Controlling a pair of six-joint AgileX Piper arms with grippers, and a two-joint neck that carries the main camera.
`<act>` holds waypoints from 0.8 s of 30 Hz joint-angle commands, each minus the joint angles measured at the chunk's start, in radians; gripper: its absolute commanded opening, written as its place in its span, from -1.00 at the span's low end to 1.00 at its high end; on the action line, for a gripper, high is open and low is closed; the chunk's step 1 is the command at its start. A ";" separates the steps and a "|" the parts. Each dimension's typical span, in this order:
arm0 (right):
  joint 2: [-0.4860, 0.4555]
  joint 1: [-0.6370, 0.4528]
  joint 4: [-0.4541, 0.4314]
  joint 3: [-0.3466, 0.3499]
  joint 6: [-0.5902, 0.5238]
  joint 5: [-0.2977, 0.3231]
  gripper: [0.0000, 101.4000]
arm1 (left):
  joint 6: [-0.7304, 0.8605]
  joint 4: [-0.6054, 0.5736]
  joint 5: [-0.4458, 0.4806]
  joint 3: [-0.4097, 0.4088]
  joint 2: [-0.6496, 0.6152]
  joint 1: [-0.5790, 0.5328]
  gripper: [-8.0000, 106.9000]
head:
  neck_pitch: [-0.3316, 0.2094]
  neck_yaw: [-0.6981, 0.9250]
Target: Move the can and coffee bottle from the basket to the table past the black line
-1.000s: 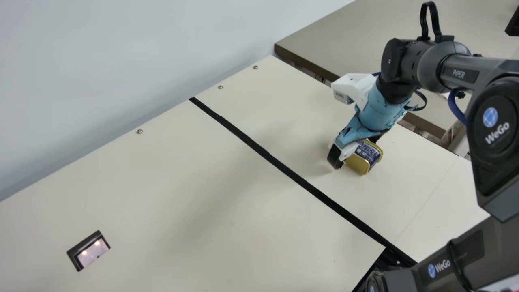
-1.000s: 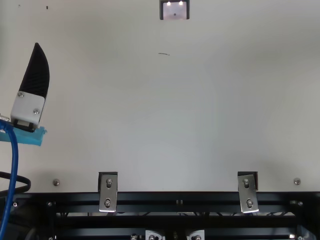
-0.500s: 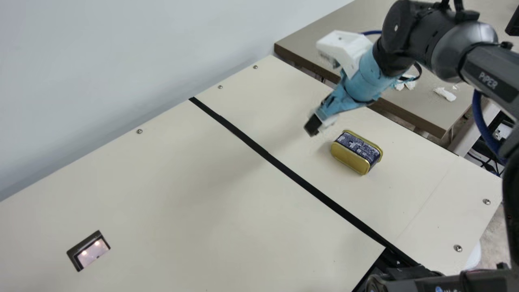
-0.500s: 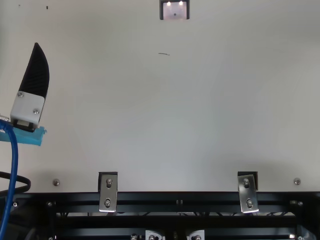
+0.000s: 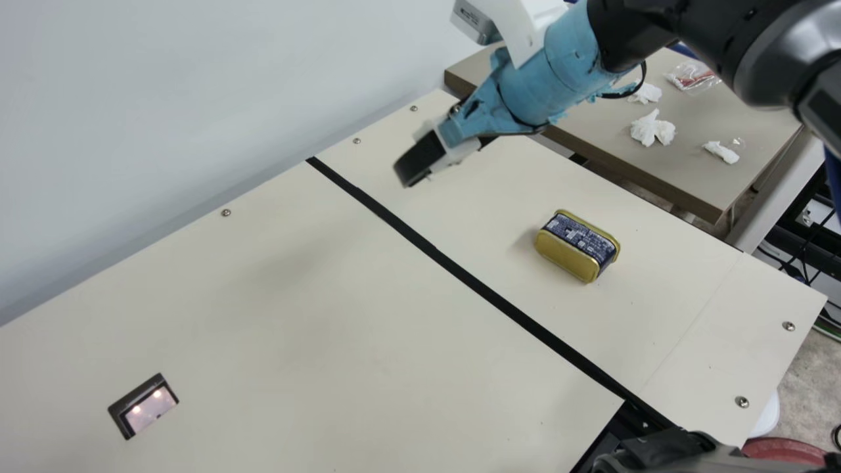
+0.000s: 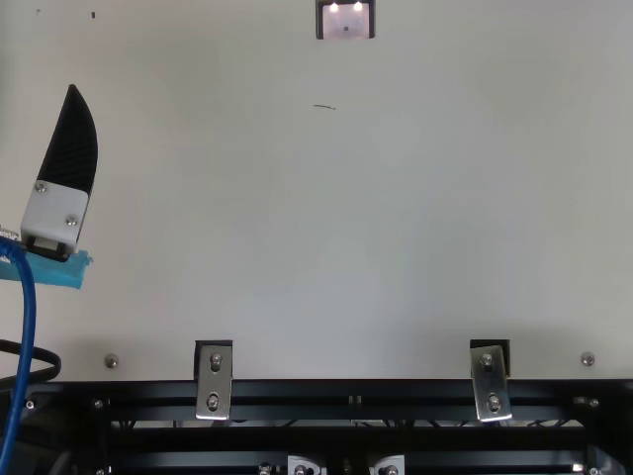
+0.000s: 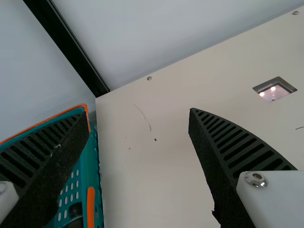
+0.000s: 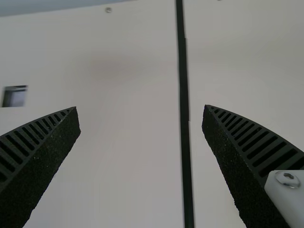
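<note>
Since the task wants things past the black line (image 5: 486,292), I take the can (image 5: 566,255) as delivered: it lies on its side on the table (image 5: 328,361), on the far side of that line from the basket (image 7: 84,166). My right gripper (image 8: 141,109) is up off the table, fingers wide apart with nothing between them, presumably for clearance. My left gripper (image 7: 139,114) is spread too, also holding nothing, near the basket, which I'd guess suits reaching in for the bottle (dark rounded shapes (image 7: 75,210) show through there, though I can't tell whether either is the bottle). That pick is what I judge is left. As for writing, the can's dark blue label (image 5: 581,238) faces up with pale print, too small for me to make out.
</note>
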 commanded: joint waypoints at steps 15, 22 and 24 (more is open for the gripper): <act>-0.086 0.225 0.309 0.089 0.154 0.068 1.00 | 0.000 0.000 0.000 0.000 0.000 0.000 0.71 | -0.028 -0.025; -0.154 0.331 0.366 0.138 0.235 0.068 1.00 | 0.000 0.000 0.000 0.000 0.000 0.000 0.71 | -0.028 -0.025; -0.175 0.359 0.370 0.152 0.260 0.068 1.00 | 0.000 0.000 0.000 0.000 0.000 0.000 0.71 | -0.028 -0.025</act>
